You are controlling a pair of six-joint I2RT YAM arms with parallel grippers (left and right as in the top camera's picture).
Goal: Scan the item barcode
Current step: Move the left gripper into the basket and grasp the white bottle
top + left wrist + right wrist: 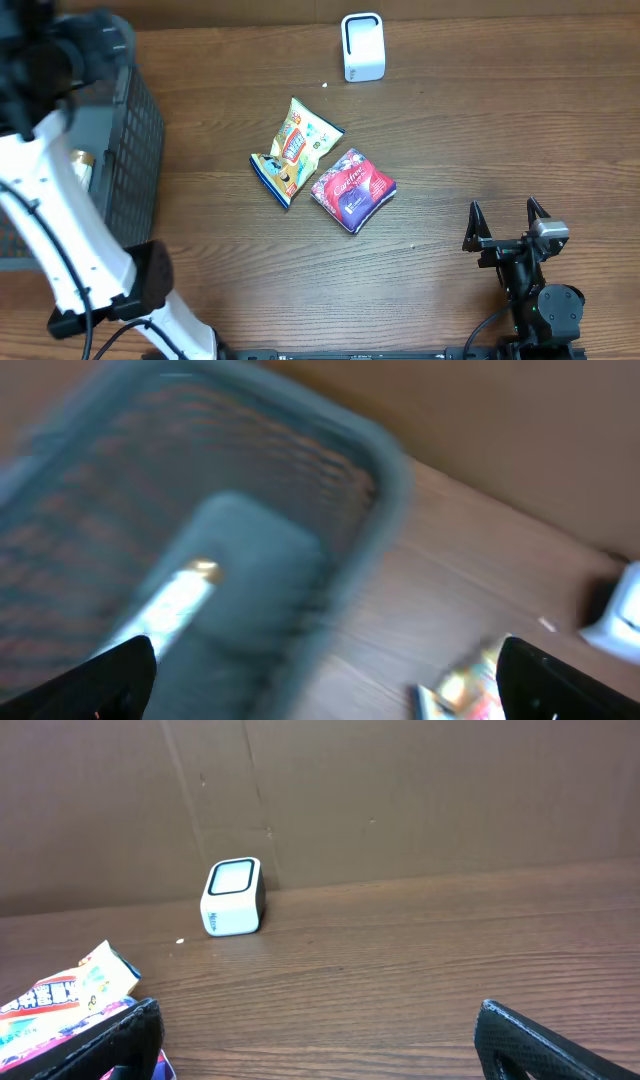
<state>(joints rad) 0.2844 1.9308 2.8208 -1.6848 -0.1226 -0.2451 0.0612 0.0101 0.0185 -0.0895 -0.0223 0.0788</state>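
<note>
The white barcode scanner (362, 47) stands at the back of the table, and the right wrist view shows the scanner (232, 897) upright against the wall. A yellow snack bag (297, 150) and a red-purple bag (352, 188) lie side by side mid-table. A gold-and-white item (80, 165) lies inside the grey basket (135, 140). My left gripper (325, 655) hangs open above the basket with nothing between its fingers; its view is blurred. My right gripper (507, 222) rests open and empty near the front right.
The basket fills about the left half of the left wrist view, with the item (185, 595) on its floor. The left arm's white links cross the table's left side. A brown cardboard wall backs the table behind the scanner.
</note>
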